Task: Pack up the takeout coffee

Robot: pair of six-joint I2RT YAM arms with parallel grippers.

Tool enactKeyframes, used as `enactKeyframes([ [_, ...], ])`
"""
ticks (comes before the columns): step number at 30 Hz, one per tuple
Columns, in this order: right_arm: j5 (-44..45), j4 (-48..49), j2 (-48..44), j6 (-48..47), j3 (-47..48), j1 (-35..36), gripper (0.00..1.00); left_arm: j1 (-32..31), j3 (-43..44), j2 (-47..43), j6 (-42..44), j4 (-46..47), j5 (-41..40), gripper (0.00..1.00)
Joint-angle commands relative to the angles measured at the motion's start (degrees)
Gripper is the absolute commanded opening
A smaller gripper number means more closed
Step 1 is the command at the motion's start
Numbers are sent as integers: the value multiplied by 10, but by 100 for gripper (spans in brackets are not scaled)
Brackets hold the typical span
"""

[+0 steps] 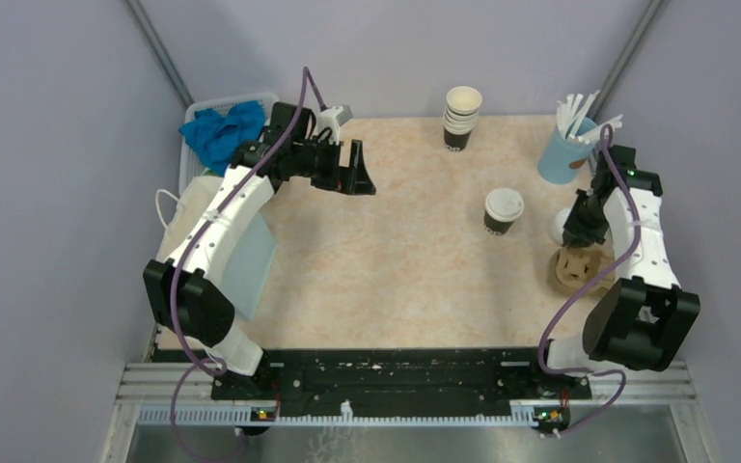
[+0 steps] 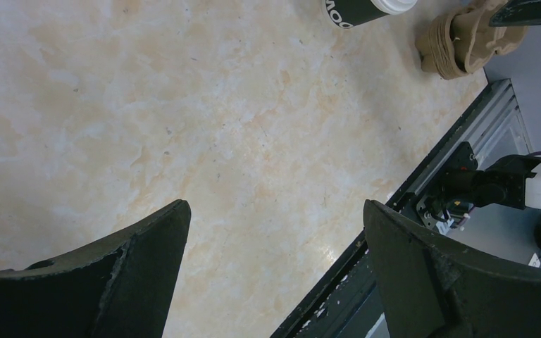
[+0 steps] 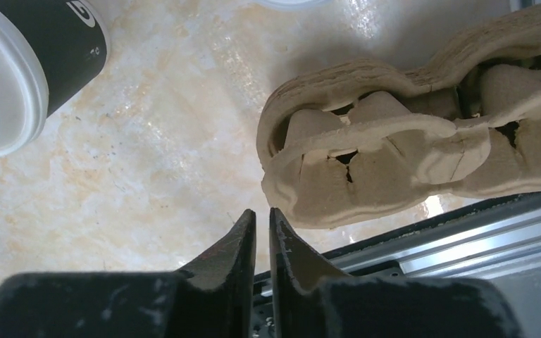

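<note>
While the right gripper (image 3: pixel 261 213) has its fingers pressed together with nothing visible between them, the tips sit right at the near rim of the cardboard cup carrier (image 3: pixel 394 162); can't tell if they touch. The coffee cup (image 3: pixel 28 63), white lid on, stands ahead and off to the left of those fingers, clear of the carrier. The left gripper (image 2: pixel 275 204) is spread wide above the table (image 2: pixel 183 105), with the cup far ahead of it.

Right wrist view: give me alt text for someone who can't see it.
The right gripper, jaws shut with nothing seen between them, sits at the near rim of a brown pulp cup carrier on the marbled table. The white-lidded takeout coffee stands at upper left.
</note>
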Motion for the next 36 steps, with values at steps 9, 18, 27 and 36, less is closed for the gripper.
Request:
enactKeyframes([
  [9, 52, 24, 35, 12, -29, 5, 62, 1, 13, -7, 2, 18, 9, 98],
  [18, 124, 47, 76, 26, -41, 40, 46, 1, 13, -16, 2, 9, 1, 98],
  [27, 169, 26, 13, 47, -52, 44, 5, 1, -25, -51, -9, 19, 7, 98],
  [36, 201, -49, -84, 72, 10, 45, 0, 1, -48, -85, -48, 34, 17, 98],
])
